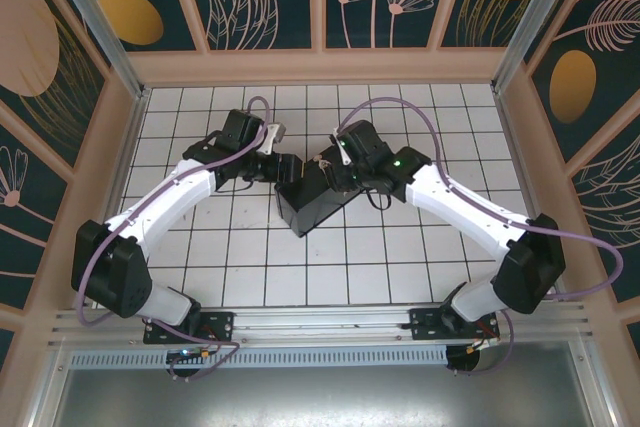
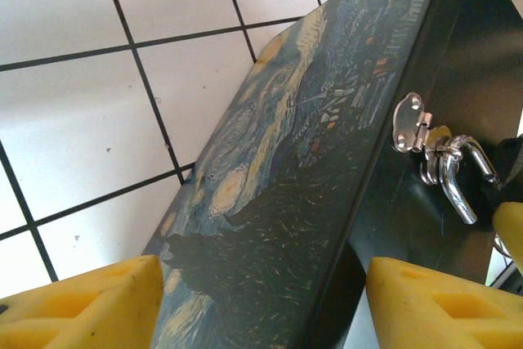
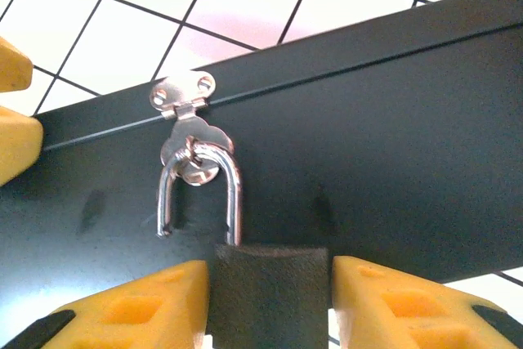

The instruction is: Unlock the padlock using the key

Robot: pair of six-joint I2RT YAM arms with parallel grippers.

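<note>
Right tool (image 3: 270,296) around padlock (image 3: 265,275), shackle (image 3: 234,190) through closed box's (image 3: 392,145) hasp (image 3: 181,94).

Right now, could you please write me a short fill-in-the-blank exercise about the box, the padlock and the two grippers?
1. The fingers of the right gripper flank the padlock body; they are coloured ___.
2. The padlock's shackle threads through a hasp on the box, both of ___ metal.
3. The left gripper holds the painted box with its jaws ___ on it.
Missing words: yellow; silver; closed.
</note>
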